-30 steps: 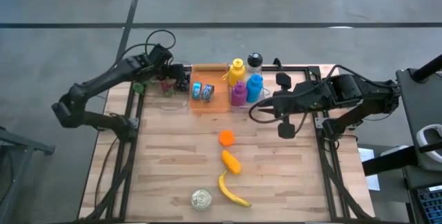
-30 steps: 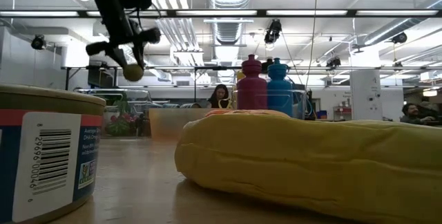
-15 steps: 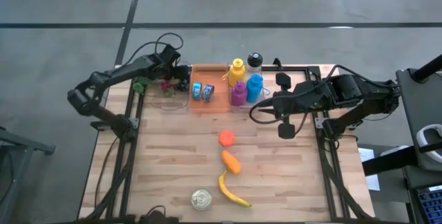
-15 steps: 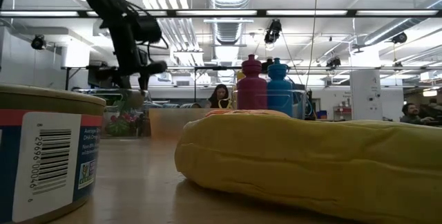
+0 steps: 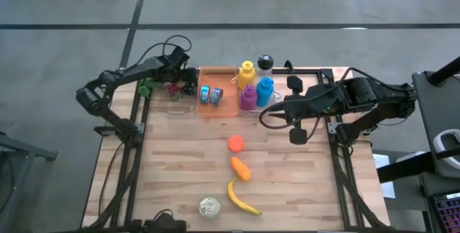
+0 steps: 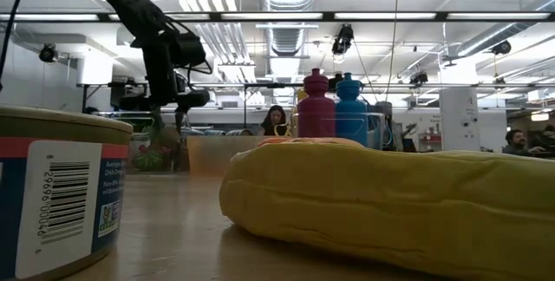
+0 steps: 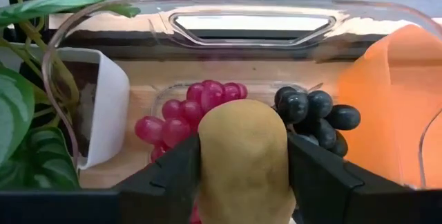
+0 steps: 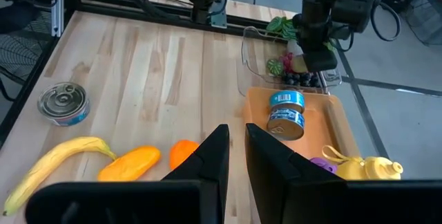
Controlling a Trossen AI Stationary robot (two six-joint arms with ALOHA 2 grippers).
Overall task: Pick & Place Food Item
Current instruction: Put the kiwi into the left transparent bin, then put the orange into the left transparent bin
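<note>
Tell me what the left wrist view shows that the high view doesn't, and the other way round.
Only the left wrist view shows a tan potato sitting between the left gripper fingers, just above red grapes and dark grapes in a clear bin, with a white plant pot beside it.

Only the high view shows the banana, the tin can, the bottles and the right gripper, waiting near the bottles.

Both show the clear bin, the leafy plant and the orange tray.

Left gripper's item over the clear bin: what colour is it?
Tan-brown, like a potato, seen best in the left wrist view.
</note>
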